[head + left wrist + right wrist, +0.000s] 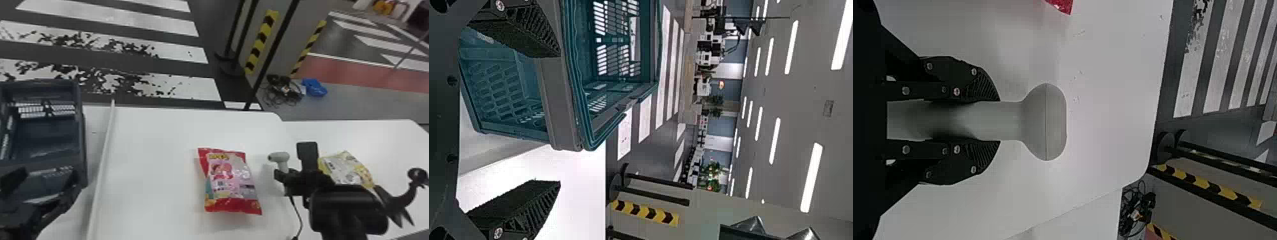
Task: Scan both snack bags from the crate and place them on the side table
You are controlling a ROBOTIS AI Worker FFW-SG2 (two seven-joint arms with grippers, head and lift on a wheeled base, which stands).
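Closest in, it's the right end effector (284,178), clamped firmly on the handle of a grey scanner (279,157), both fingers pressed to its sides, a cable (297,212) trailing below! Just beside it, there's the red snack bag (231,182), lying flat on the white surface (153,137), the scanner's nose facing its way. Over to the right, the yellow snack bag (344,167) rests on the side surface (389,137), partly behind the right arm. And on the far left, the left end effector (51,182) is at the near end of the dark crate (81,134), fingers wide apart, nothing between them! Beyond the surface, cables (285,87) and a blue bundle (314,87) lie on the floor
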